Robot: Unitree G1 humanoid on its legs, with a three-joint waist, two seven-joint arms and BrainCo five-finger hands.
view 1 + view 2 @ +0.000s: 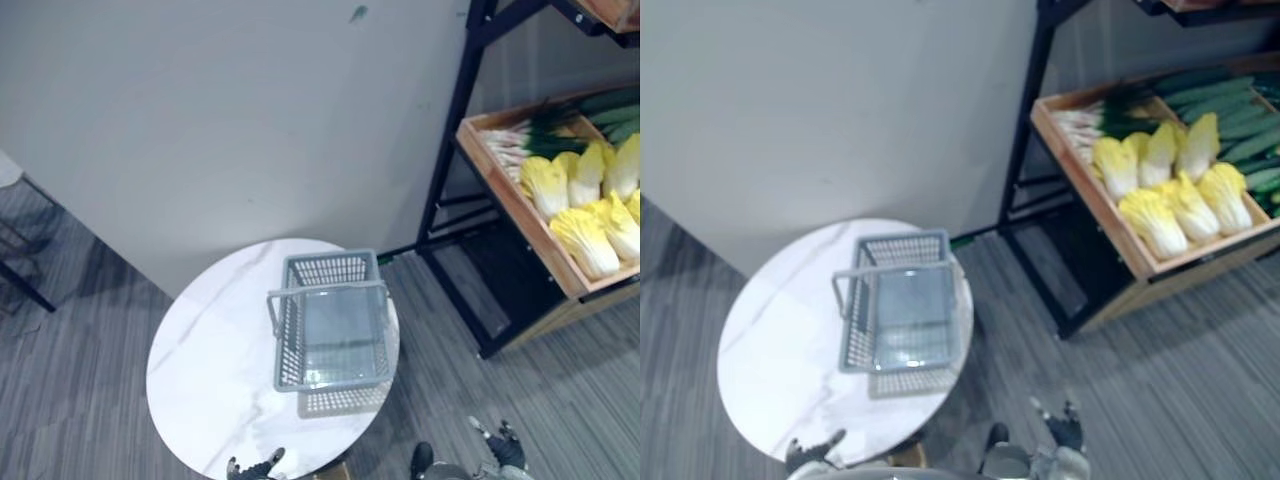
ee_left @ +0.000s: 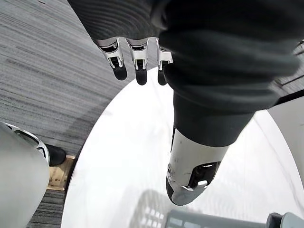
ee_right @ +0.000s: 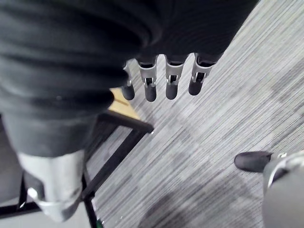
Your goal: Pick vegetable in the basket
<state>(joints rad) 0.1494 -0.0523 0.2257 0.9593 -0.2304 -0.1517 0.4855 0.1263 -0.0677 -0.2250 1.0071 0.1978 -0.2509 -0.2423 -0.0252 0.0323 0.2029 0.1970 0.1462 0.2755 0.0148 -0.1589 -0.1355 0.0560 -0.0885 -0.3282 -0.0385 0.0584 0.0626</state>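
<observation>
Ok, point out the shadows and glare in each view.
Left eye view: the basket throws a mesh-patterned shadow on the table at its near side, and its bottom shows a pale sheen. Left wrist view: the table glares near white, the mesh shadow faint on it. Right wrist view: the floor looks matte, no glare.

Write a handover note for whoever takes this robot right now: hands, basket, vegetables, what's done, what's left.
Left hand: open, empty, by the near edge of the round table.
Right hand: open, empty, over the floor.
Basket: upright on the table, empty.
Vegetables: cabbages lie in the wooden crate on the rack, to the robot's right.
Done: nothing yet. Left: pick a vegetable and put it in the basket.
</observation>
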